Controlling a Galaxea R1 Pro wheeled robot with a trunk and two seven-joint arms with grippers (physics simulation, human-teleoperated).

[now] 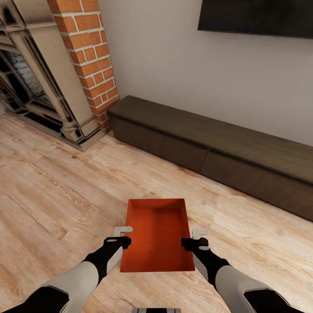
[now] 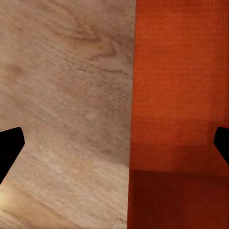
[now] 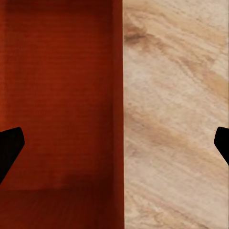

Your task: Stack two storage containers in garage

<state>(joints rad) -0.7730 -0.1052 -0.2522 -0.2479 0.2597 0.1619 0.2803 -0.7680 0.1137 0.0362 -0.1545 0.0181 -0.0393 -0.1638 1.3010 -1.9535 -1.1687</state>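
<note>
One orange-red open-topped storage container lies on the light wood plank floor of the living room, just ahead of me. My left gripper is open at the container's left long wall, one finger on each side of it. In the left wrist view that wall runs between the left gripper's widely spread fingertips. My right gripper is open astride the right long wall. The right wrist view shows this wall between the right gripper's spread fingertips. The garage is out of view.
A long low dark-wood cabinet runs along the wall ahead. Left of it stands a red-brick column beside a fireplace surround. A black TV hangs above the cabinet. Open plank floor lies to the left and right of the container.
</note>
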